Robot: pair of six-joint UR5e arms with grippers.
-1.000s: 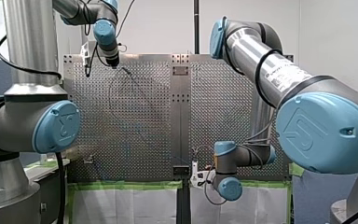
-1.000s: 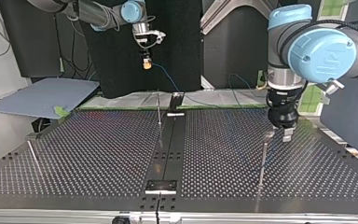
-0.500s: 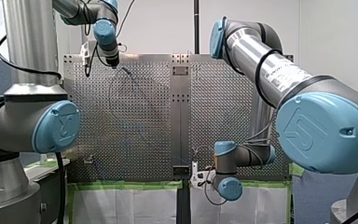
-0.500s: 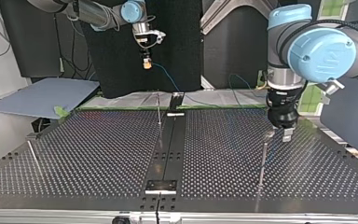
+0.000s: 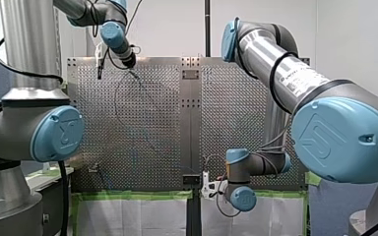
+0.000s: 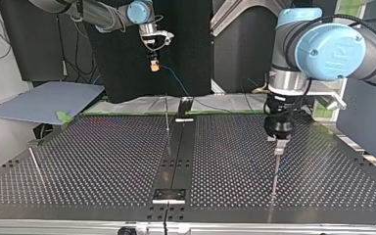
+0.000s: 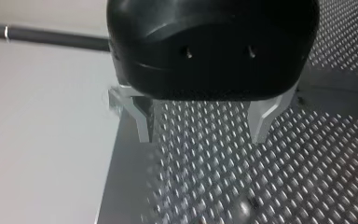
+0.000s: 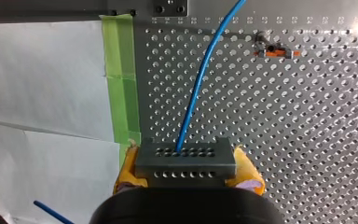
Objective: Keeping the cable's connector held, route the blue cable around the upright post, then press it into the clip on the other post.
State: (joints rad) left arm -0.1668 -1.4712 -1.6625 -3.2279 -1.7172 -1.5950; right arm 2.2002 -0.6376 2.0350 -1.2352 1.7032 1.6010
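My right gripper (image 8: 186, 169), fingers (image 8: 129, 170) clamped on connector (image 8: 185, 158), well apart from upright post (image 6: 276, 169), blue cable (image 8: 200, 84) leading from it over the counter (image 8: 307, 116), left gripper (image 7: 201, 137) just above post, fingers (image 7: 140, 123) spread.

perf. table (image 6: 103, 161) | green tape (image 8: 120, 70) along edge | white paper (image 8: 42, 84) beside | grey board (image 6: 44, 100) top-view left

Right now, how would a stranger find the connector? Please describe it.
Start at my right gripper, the one with yellow pads. The connector is the grey block clamped between those pads. It has rows of small holes, and the blue cable leaves from one.
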